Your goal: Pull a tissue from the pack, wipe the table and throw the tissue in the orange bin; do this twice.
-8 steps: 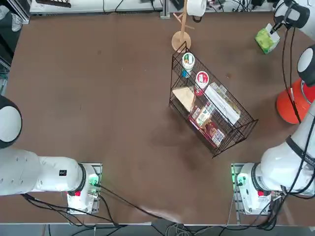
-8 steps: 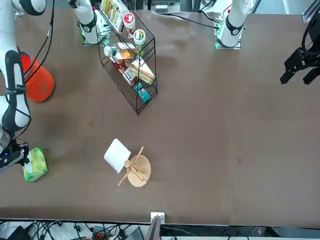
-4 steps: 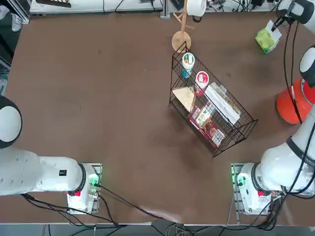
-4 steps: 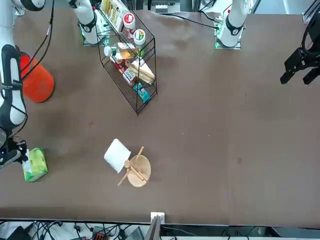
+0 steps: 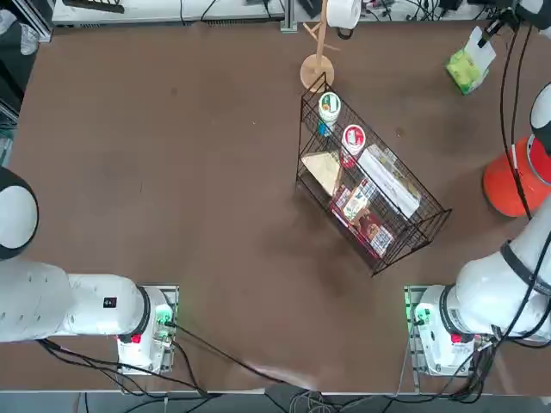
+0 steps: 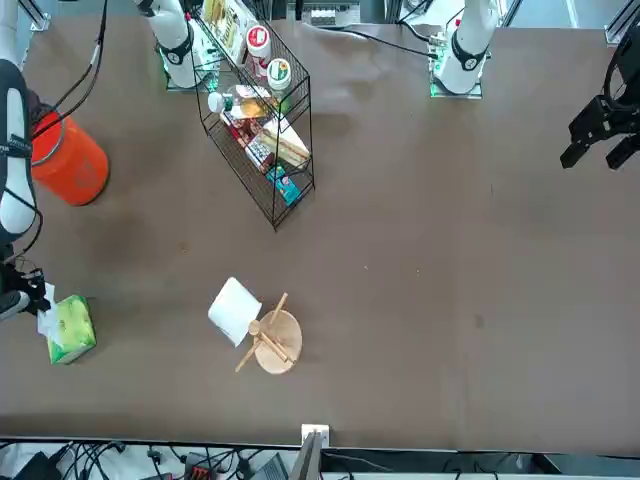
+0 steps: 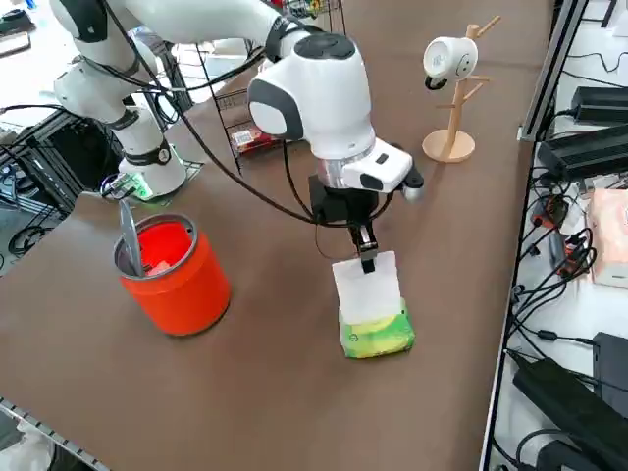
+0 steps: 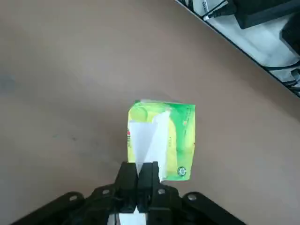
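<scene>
Right now a tissue (image 7: 367, 288) is pinched between the closed fingers of the right gripper (image 7: 366, 257), just above the pack (image 7: 376, 332) in the lower middle of the right side view. The white sheet is seen hanging from the fingertips down to the pack's top, so it looks only partly drawn out; whether its lower edge has cleared the slot cannot be told.

From overhead, the pack (image 5: 465, 70) is found at the upper right of the frame, near the far edge of the table (image 5: 172, 172), with the orange bin (image 5: 510, 179) at the right edge, well apart from it. A black wire basket (image 5: 370, 194) of packets sits mid-table, and a wooden mug stand (image 5: 318, 60) is at the top centre.

For the pull to be done well, a straight lift is probably called for, so the sheet slides free without tearing. The light pack could be dragged up with the tissue, so a steady pace is advised. The pinch should be kept firm until the tissue hangs clear, and only then should it be carried to open tabletop for wiping.
</scene>
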Controlling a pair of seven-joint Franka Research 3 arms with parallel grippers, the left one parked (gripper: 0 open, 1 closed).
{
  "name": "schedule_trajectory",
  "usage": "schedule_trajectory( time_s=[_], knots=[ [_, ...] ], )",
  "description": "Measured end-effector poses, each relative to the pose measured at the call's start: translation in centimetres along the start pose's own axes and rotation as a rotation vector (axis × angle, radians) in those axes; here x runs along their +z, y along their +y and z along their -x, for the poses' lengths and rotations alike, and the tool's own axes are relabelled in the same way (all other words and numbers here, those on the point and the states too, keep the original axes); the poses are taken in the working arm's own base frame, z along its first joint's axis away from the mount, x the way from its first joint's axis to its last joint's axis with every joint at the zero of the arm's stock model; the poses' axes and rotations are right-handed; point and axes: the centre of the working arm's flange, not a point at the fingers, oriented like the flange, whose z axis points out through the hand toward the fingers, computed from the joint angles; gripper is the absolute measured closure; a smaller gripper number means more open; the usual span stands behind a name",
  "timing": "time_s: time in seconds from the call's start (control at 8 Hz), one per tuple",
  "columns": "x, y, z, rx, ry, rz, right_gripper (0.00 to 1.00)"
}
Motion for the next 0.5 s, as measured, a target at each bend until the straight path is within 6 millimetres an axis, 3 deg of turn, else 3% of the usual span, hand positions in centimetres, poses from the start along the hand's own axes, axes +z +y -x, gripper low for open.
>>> schedule_trajectory(
  time_s=[0.5],
  knots=[
    [-2.6,-0.9,-0.4,-0.022,-0.074,0.021,0.99]
  ],
)
